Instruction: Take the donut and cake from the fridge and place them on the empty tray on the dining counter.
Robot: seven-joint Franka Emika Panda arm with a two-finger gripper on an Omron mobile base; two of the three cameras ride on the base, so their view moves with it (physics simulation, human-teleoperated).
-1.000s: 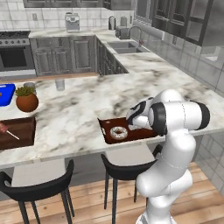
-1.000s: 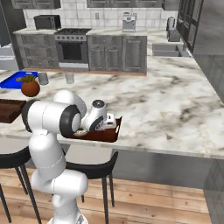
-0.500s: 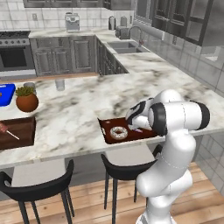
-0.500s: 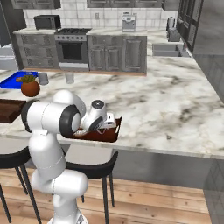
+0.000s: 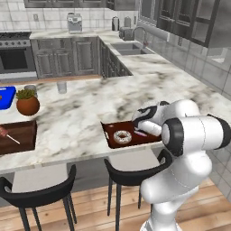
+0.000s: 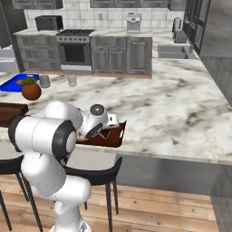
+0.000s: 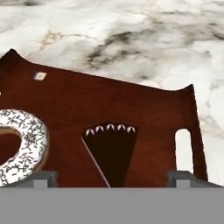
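Left base view: the arm has stayed bent over the tray (image 5: 111, 134) at the near edge of the dining counter (image 5: 81, 113). The donut (image 5: 122, 136) lies flat in the tray, with the cake (image 5: 140, 132) just beside it, half hidden by the hand.

Right base view: elbow lower than before, hand low over the tray (image 6: 115, 136), nothing lifted.

Hand view: here's the main change. The gripper (image 7: 113, 178) has just sprung open, jaws wide either side of the cake (image 7: 111, 151), which rests on the tray (image 7: 65, 100) next to the donut (image 7: 19, 144). So both pastries look delivered; only backing away seems left.
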